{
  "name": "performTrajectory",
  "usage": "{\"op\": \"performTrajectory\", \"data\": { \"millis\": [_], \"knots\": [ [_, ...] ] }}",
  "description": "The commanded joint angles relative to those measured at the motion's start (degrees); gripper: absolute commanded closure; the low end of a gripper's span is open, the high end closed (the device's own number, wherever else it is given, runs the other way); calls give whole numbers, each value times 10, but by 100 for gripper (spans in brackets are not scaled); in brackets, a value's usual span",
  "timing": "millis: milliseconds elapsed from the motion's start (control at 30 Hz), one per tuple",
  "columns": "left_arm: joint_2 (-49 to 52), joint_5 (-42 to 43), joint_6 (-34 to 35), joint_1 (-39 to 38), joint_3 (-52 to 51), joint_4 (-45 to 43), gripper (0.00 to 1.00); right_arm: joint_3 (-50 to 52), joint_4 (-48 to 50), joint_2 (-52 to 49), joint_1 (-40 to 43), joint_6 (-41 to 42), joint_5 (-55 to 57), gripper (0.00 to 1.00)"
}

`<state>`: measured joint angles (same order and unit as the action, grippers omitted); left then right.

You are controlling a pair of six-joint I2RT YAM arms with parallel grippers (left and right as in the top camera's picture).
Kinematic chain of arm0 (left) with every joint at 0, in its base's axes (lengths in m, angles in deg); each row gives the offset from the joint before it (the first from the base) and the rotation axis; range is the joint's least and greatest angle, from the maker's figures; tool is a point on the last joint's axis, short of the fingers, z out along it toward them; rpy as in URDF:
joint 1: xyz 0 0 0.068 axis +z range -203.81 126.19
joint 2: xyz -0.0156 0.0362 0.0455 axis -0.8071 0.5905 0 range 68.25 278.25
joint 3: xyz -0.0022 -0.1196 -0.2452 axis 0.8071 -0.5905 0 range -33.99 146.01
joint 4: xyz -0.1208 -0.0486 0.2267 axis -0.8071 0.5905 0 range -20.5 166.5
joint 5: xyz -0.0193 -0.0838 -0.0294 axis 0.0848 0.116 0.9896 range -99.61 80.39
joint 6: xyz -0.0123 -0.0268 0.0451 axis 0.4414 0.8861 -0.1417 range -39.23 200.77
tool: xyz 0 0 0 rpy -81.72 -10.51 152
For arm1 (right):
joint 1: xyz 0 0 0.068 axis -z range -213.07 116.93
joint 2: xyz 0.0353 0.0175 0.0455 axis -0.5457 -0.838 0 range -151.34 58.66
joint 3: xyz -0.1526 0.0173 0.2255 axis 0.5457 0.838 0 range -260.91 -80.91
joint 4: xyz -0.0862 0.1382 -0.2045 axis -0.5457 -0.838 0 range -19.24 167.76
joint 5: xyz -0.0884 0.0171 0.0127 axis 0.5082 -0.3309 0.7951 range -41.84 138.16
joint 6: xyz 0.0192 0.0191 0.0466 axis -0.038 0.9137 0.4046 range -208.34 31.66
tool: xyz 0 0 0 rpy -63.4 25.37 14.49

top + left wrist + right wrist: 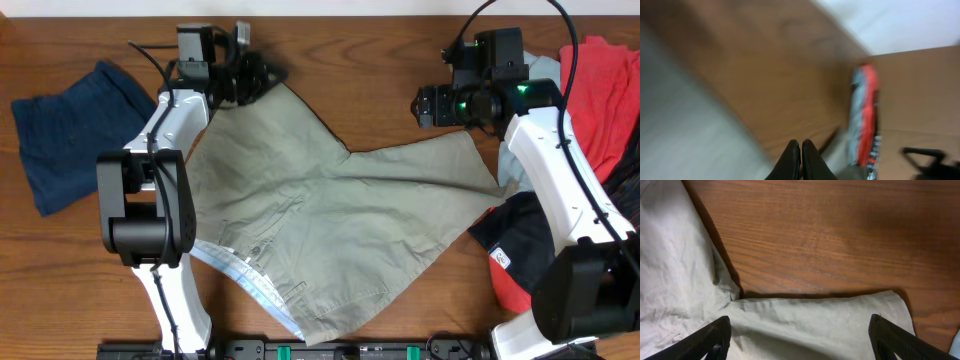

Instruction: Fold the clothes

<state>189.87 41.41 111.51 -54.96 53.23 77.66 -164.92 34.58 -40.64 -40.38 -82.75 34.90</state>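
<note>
The khaki-beige shorts (330, 220) lie spread across the table's middle, with the pale blue waistband lining (240, 272) showing at the front left. My left gripper (268, 75) sits at the far tip of the left leg. In the blurred left wrist view it (801, 146) is shut, and no cloth shows between its tips. My right gripper (427, 105) hovers just beyond the right leg's hem. In the right wrist view it (800, 322) stands wide open over that hem (815, 305), holding nothing.
Navy shorts (70, 135) lie at the far left. A red garment (600, 90), a light-blue one (540, 72) and a black one (520, 235) are piled on the right under and around the right arm. Bare wood (830, 235) lies beyond the hem.
</note>
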Motion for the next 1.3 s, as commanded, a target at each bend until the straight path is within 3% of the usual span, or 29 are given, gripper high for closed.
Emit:
{"op": "performTrajectory", "data": {
  "millis": [0, 233, 333, 467, 700, 1100, 1133, 1167, 1200, 1233, 1267],
  "knots": [
    [1, -108, -78, -2, 3, 76, 94, -6, 7, -16, 1, -2, 2, 14],
    [-16, -326, -175, -2, 3, 363, 94, -7, 59, -56, -22, -63, -9, 15],
    [-27, -414, -183, -2, 3, 462, 94, -7, 85, -85, -50, -83, -10, 8],
    [-35, -446, -182, -2, 3, 555, 94, -7, 160, -132, -90, -84, -16, 6],
    [-35, -447, -162, -2, 1, 617, 94, -7, 290, -224, -150, -64, -54, 12],
    [-34, -447, -115, -2, -19, 636, 94, -7, 305, -268, -201, -52, -158, 31],
    [-34, -447, -115, -2, -19, 637, 94, -7, 300, -268, -202, -52, -172, 36],
    [-34, -447, -115, -2, -19, 637, 94, -7, 291, -268, -203, -52, -179, 47],
    [-34, -447, -115, -2, -19, 636, 94, -7, 281, -268, -204, -52, -174, 73],
    [-34, -447, -115, -2, -19, 636, 94, -7, 273, -268, -204, -51, -165, 89],
    [-34, -447, -115, -2, -19, 636, 94, -7, 265, -268, -203, -46, -151, 98]
  ]
}}
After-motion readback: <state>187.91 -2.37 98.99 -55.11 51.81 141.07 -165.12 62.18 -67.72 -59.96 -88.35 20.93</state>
